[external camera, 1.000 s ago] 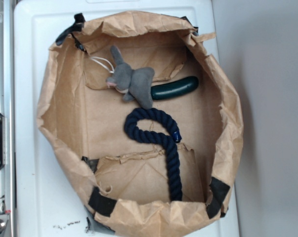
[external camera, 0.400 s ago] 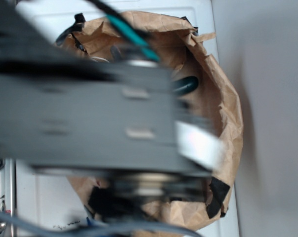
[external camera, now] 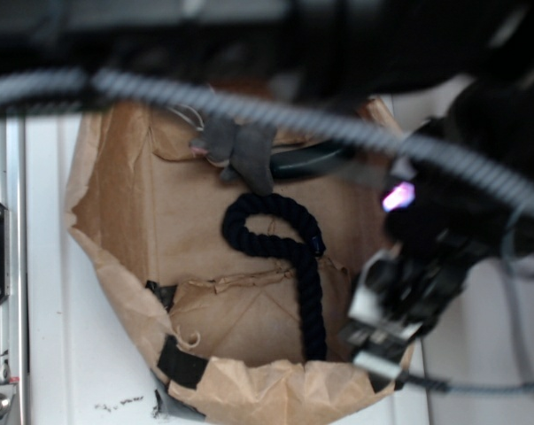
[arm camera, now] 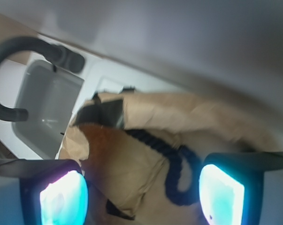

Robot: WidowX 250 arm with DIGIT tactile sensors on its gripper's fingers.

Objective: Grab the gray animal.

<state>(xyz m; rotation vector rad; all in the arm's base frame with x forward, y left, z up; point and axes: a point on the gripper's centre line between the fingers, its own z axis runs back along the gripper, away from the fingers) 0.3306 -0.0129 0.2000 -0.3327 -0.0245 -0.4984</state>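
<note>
the gray animal lies at the far end of the brown paper bag, partly hidden behind a blurred cable that crosses the exterior view. just to its right, and touching or nearly touching it, is the dark green cucumber; the navy rope curls just on the near side of it. the robot's gripper hangs over the bag's near right rim, so the toy lies away to the far left of the fingers, with the rope's loop between the two. in the wrist view the two lit fingers stand well apart with nothing between them, looking down at the bag's edge and the rope; the toy does not show there at all. as far as the blur allows, the animal's long axis runs on a slant from far left to near right, with the head and a thin white string at the far left end and a floppy gray flap reaching toward the rope. my judgement is that the coming move turns on carrying the fingers far and left across the bag, then setting them across that slanted body, clear of the cucumber alongside.
</note>
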